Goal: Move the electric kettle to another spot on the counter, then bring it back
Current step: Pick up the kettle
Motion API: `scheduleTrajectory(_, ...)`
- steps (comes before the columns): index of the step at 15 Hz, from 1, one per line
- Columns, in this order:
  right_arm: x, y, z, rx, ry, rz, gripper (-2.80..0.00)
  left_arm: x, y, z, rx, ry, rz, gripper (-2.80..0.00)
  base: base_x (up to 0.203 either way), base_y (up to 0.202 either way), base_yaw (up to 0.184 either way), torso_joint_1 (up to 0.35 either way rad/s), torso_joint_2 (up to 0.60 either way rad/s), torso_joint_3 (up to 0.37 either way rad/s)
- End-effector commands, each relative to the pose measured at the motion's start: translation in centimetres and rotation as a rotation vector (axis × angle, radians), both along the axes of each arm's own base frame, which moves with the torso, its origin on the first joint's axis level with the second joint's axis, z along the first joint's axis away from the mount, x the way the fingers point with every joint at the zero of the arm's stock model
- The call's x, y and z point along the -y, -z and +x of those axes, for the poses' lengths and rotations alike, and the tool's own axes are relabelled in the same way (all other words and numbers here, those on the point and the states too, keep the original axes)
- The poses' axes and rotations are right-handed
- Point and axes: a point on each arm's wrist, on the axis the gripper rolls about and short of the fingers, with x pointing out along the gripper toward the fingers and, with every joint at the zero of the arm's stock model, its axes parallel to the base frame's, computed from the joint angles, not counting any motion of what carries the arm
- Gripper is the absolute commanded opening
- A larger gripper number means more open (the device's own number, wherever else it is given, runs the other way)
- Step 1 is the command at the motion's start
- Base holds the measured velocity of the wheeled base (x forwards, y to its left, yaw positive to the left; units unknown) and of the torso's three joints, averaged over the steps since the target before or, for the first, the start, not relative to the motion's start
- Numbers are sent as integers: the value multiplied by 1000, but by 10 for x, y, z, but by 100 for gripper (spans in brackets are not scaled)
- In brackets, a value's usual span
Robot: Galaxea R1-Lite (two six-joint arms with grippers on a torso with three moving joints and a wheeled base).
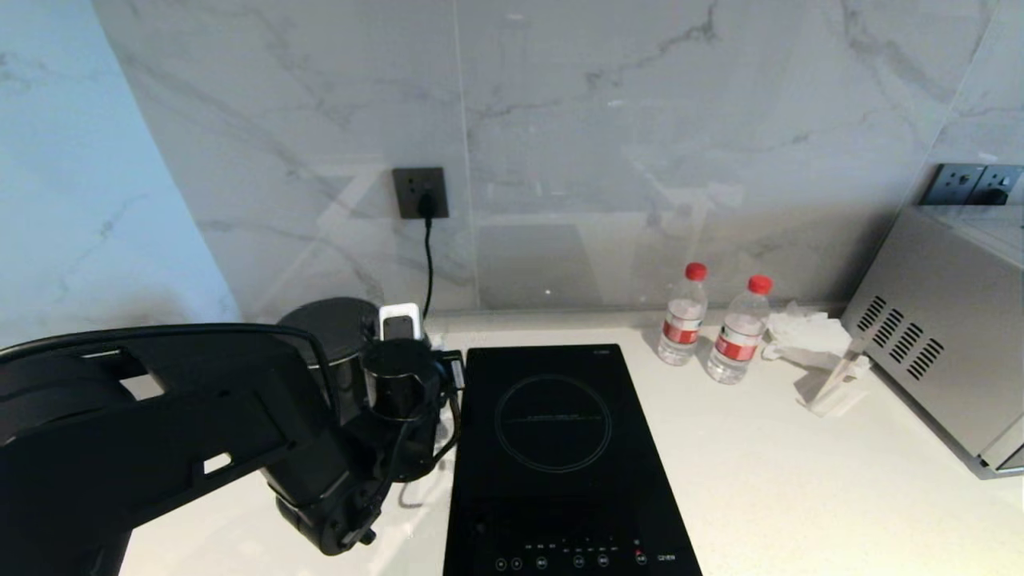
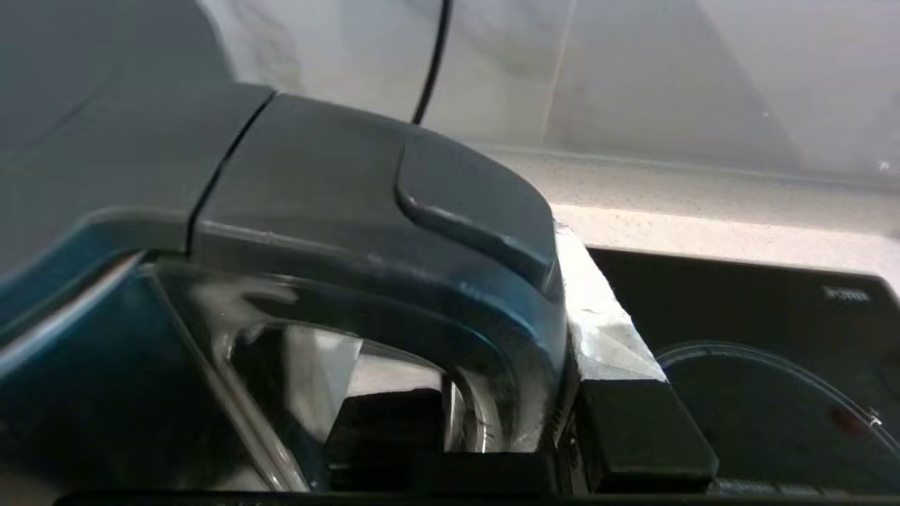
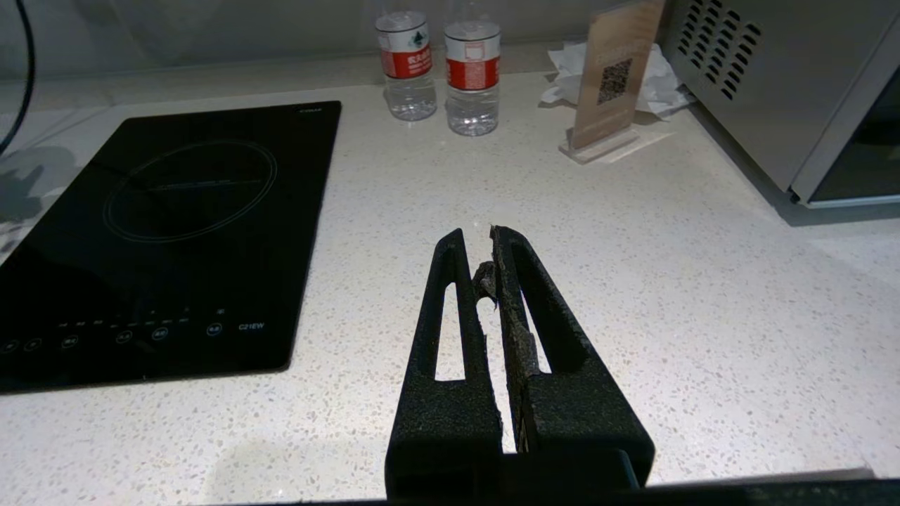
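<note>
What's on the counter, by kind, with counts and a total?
Kettle: 1
Induction hob: 1
Water bottles: 2
Sign stand: 1
Crumpled tissue: 1
Microwave: 1
Total: 7

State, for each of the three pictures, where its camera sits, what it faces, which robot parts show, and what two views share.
Head view: high, looking down at the counter; left arm covers the electric kettle.
Left wrist view: behind the left claw, facing the kettle's handle close up.
Right wrist view: behind the shut right claw, above bare counter.
Shared: induction hob, two bottles.
</note>
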Motion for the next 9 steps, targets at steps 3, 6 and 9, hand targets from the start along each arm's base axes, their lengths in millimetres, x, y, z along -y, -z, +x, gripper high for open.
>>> scheduleTrajectory(3, 0, 0, 0, 0, 1, 0, -280, 0, -1, 1, 10, -8, -5, -280, 0, 0, 0, 0, 0, 0)
scheduleTrajectory(6, 0, 0, 0, 0, 0, 0, -280, -2, -2, 2, 12, -13, -5, -280, 0, 0, 0, 0, 0, 0)
scheduleTrajectory(9, 0, 0, 0, 0, 0, 0, -280, -2, -7, 3, 18, -14, -7, -280, 0, 0, 0, 0, 0, 0)
